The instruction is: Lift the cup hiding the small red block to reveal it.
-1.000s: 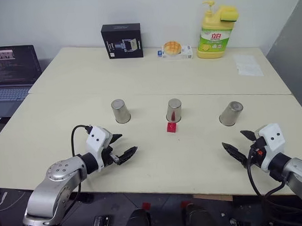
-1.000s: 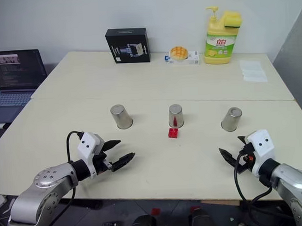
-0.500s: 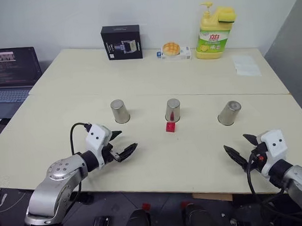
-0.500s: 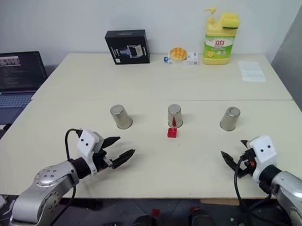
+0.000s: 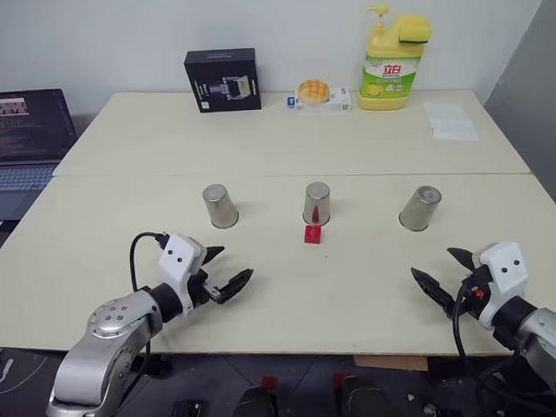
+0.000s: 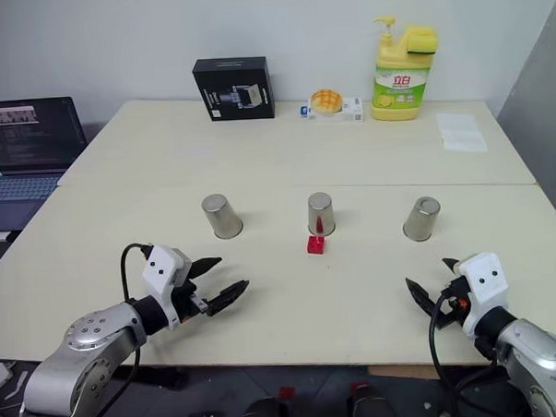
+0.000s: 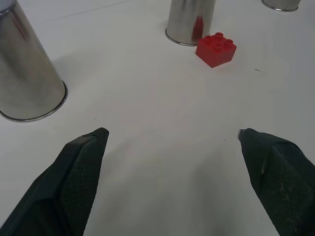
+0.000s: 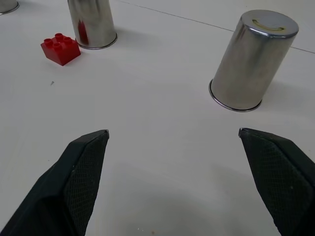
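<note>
Studded red block (image 5: 313, 233) beside shiny tapered cup (image 5: 316, 203)

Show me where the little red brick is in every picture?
Left eye view: small red plastic brick, table centre, before the middle shiny steel cup.
Right eye view: brick, same spot.
Left wrist view: brick, beside that cup.
Right wrist view: brick, beside that cup.
Shared landmark: the middle cup.

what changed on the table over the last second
Only the camera view shifted. The three steel cups stand upside down, the red block lies bare before the middle one, and both the left gripper and right gripper hover open, holding nothing.
</note>
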`<state>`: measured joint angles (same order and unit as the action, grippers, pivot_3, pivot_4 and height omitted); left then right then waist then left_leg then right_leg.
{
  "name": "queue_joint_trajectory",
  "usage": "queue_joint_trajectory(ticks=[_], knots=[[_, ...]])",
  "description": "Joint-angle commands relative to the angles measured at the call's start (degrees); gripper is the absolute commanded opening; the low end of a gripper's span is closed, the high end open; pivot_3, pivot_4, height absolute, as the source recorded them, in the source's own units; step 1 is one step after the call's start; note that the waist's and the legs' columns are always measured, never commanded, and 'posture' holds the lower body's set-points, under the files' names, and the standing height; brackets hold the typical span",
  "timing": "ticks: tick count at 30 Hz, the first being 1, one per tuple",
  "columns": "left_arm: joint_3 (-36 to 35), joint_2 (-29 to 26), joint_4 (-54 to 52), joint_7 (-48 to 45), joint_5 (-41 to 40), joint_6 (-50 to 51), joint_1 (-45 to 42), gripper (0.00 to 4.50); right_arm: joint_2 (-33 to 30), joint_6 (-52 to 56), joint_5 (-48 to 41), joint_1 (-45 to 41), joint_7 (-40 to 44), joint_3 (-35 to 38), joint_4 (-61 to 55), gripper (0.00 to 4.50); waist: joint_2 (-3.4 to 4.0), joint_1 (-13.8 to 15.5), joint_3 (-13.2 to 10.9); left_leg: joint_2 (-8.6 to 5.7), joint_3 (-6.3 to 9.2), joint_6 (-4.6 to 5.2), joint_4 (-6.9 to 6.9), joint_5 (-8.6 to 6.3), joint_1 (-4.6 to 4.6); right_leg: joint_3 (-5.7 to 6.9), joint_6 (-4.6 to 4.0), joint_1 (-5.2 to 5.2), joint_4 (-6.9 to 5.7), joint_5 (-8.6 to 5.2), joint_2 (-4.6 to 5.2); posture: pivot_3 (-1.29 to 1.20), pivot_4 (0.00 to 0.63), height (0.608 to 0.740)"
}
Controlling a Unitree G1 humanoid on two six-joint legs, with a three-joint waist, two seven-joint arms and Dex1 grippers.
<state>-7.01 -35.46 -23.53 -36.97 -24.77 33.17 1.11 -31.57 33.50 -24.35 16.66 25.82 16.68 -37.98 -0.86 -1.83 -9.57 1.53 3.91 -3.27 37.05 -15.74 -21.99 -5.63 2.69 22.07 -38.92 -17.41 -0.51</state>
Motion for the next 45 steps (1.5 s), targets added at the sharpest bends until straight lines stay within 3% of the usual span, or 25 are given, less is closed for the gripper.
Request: queue_joint_trajectory(ticks=[1,45], knots=[[-1.38,-0.5,-1.9,0.12,-0.29,-0.48,-0.14,4.49,-0.02,-0.57,-0.22,-0.37,-0.21,0.57,-2.4,4.5,0.0,0.0,0.0,0.0,0.0,0.0,0.0,0.0,0.0,0.0,0.0,0.0,0.0,0.0,0.0,0.0,0.15,0.74],[-1.22,-0.93,-3.09,0.35,-1.34,1.4,-1.01,4.49,0.68,-0.7,0.27,0.21,-0.01,-0.57,-1.71,4.5,0.0,0.0,0.0,0.0,0.0,0.0,0.01,0.0,0.02,0.01,-0.01,0.0,-0.04,0.0,-0.01,0.0,0.15,0.74]])
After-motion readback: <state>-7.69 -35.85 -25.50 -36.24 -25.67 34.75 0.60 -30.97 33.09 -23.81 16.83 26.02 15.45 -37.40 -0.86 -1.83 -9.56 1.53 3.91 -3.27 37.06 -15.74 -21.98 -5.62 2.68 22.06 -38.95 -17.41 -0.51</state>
